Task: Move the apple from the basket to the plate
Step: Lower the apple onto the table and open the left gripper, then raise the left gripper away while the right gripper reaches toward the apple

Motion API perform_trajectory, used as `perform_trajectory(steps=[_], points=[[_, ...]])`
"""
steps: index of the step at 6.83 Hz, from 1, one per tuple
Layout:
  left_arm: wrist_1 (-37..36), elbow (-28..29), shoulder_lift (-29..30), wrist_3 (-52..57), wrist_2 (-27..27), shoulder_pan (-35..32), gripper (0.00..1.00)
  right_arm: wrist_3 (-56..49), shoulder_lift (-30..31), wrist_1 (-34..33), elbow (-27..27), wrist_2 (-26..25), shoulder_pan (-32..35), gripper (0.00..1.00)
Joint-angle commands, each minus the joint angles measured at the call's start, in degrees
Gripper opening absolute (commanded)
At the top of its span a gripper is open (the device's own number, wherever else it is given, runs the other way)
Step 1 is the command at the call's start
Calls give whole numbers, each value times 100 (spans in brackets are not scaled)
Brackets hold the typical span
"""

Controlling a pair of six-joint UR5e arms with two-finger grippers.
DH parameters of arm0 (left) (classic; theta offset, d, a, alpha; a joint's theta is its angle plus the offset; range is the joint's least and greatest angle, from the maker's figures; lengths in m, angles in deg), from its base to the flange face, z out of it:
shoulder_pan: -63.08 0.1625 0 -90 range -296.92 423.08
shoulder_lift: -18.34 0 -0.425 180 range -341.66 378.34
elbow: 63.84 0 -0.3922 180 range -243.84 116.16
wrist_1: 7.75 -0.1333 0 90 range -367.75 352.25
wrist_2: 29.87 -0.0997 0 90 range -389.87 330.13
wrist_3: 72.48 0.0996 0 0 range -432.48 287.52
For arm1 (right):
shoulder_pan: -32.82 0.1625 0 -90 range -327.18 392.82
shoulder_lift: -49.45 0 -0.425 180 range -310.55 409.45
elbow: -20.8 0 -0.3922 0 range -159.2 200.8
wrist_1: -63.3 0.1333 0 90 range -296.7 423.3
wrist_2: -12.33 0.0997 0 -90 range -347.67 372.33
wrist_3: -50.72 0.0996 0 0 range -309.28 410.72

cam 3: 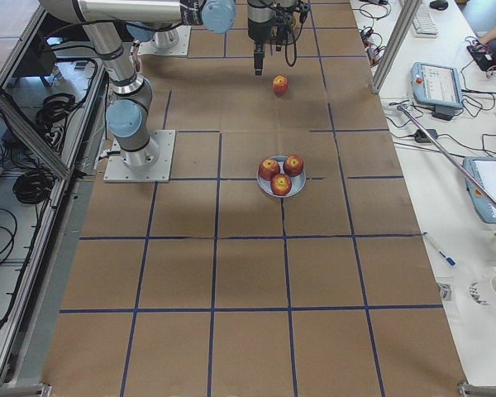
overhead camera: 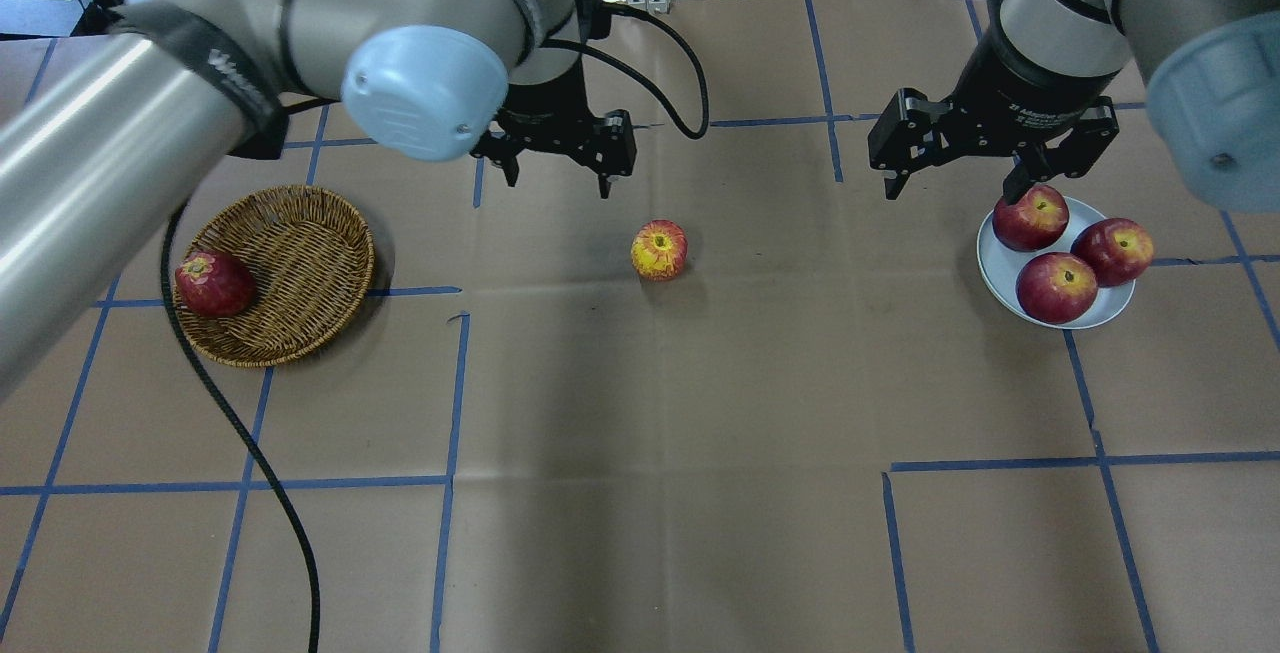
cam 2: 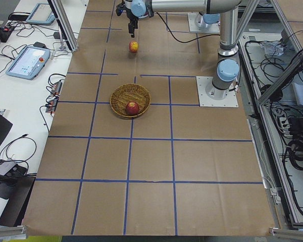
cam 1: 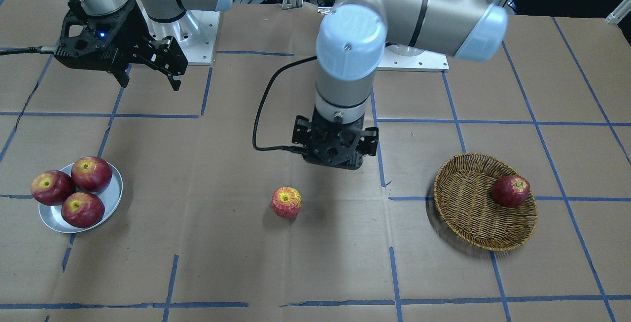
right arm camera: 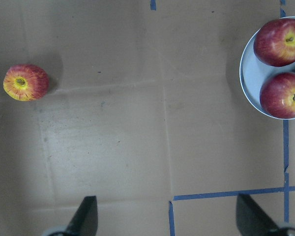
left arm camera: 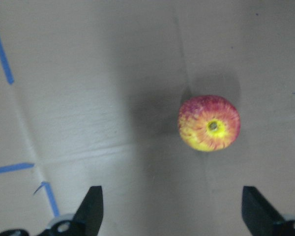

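Note:
The light pinkish-red, yellow-streaked apple [cam 1: 286, 202] lies on the bare table between basket and plate; it also shows in the overhead view [overhead camera: 659, 250] and both wrist views [left arm camera: 209, 123] [right arm camera: 25, 82]. The wicker basket [cam 1: 468, 213] [overhead camera: 300, 263] holds one dark red apple [overhead camera: 213, 284]. The metal plate [cam 1: 114, 196] [overhead camera: 988, 268] holds three dark red apples. My left gripper [overhead camera: 560, 183] [left arm camera: 172, 211] is open and empty, raised just behind the light apple. My right gripper [overhead camera: 950, 188] [cam 1: 149, 84] is open and empty, raised beside the plate.
The table is brown cardboard with blue tape lines. The left arm's black cable [overhead camera: 250, 453] loops from the gripper back up to the arm. Tablets and cables lie on the side benches [cam 2: 28, 60].

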Motion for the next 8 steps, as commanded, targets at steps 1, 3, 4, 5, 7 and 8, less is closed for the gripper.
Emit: perform_trajectory(steps=[1,3,4,5,7,8], points=[[1180,-120,-1207,810,-10,1049,99,109,-95,-129,-16,31,33,100],[1264,-147,-1538,1461,16,1589,99,686,-629,-472,-278,22,313,100],[1229,-130,-1556,1471,17,1564,99,1055,-1067,-621,-593,-21,802,100],[1211,-156,-1669,1463,43,1564,99,1363,-1567,-874,-874,-39,1242,100],[1202,-305,-1661,1402,69,1564,99,2119,-2307,-1682,-1027,-48,1693,100],[1211,-332,-1670,1436,69,1564,99,2479,-2658,-2129,-1027,-48,1834,100]])
